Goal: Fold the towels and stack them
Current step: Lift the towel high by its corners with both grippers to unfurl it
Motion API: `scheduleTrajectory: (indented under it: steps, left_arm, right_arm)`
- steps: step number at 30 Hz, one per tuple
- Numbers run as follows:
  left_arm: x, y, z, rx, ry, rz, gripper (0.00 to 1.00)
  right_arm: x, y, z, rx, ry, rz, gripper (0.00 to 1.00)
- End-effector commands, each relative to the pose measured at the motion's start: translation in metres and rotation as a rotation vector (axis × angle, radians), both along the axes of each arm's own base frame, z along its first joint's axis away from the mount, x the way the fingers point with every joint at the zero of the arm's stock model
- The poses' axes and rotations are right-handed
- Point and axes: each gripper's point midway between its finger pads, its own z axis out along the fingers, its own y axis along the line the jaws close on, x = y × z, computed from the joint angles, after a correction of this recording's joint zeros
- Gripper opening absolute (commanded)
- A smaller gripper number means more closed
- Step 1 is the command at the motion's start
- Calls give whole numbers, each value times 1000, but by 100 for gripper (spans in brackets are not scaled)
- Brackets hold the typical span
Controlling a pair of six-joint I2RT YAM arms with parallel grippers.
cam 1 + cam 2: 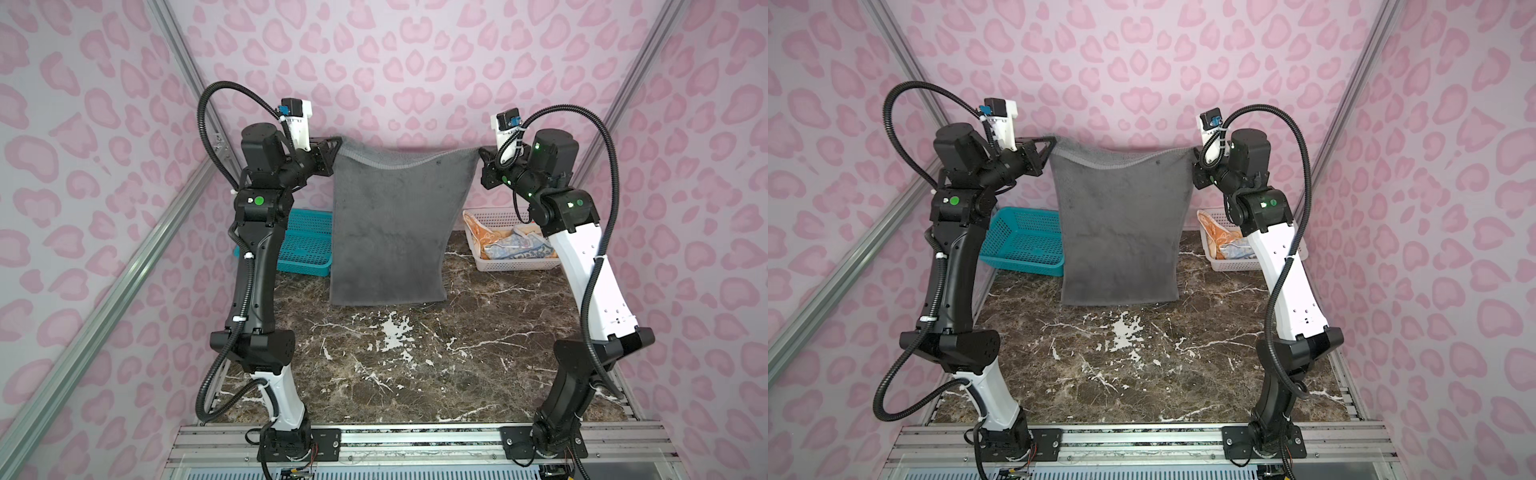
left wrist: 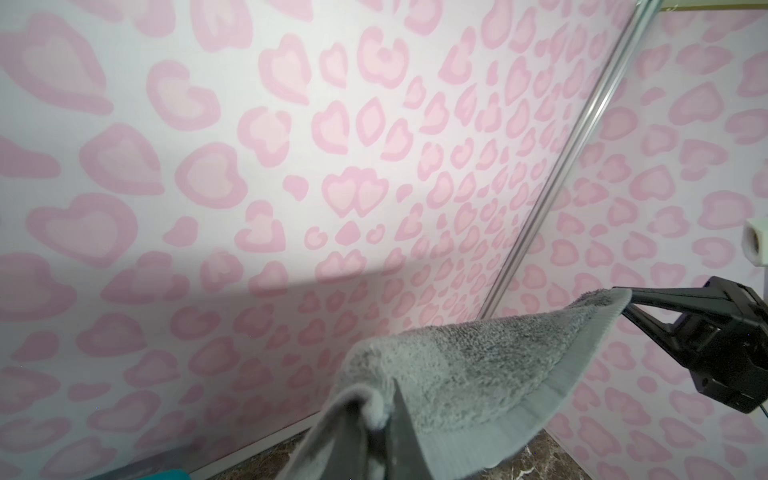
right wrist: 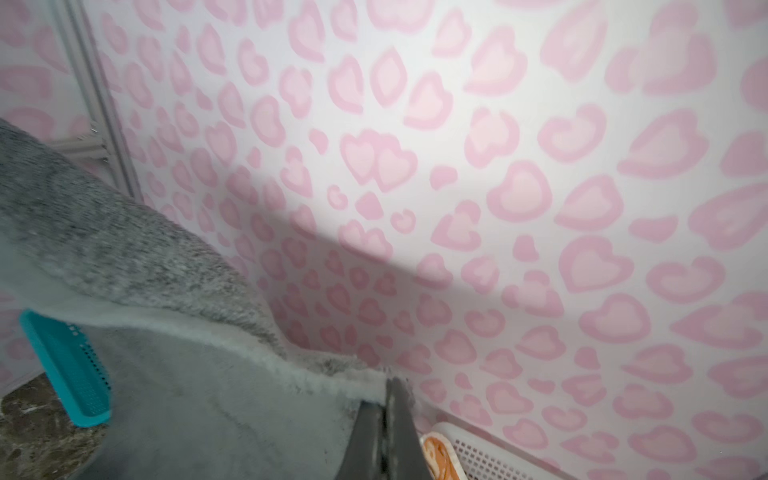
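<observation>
Your left pincer [image 1: 338,143] and right pincer [image 1: 480,152] each pinch a top corner of the grey towel [image 1: 390,224], which hangs spread toward the counter's [image 1: 395,365] twelve o'clock. I judge nothing is folded yet. The orange towel [image 1: 473,232] and lettered towel [image 1: 515,249] lie crumpled in the white basket [image 1: 498,266] at two o'clock.

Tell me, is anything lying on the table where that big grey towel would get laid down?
Nothing visible does. The grey towel hangs between the left hand and right hand. The table in front of it is bare; the blue basket and white basket sit off to either side.
</observation>
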Motion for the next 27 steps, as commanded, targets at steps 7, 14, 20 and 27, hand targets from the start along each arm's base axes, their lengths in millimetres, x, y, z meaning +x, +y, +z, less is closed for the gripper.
scheduleTrajectory:
  steps: [7, 14, 20, 27]
  left_arm:
    - [-160, -13, 69, 77, -285, -101, 3]
    - [-235, -1, 93, 60, -408, -85, 3]
    - [-200, 4, 91, 57, -386, -13, 3]
    - [-80, 3, 64, 62, -250, 58, 3]
  right_arm:
    - [-149, 9, 58, -14, -219, 137, 0]
    - [-229, -18, 97, 106, -359, 180, 0]
    - [-205, -35, 105, 76, -398, 17, 0]
    - [-78, -63, 75, 90, -237, -120, 0]
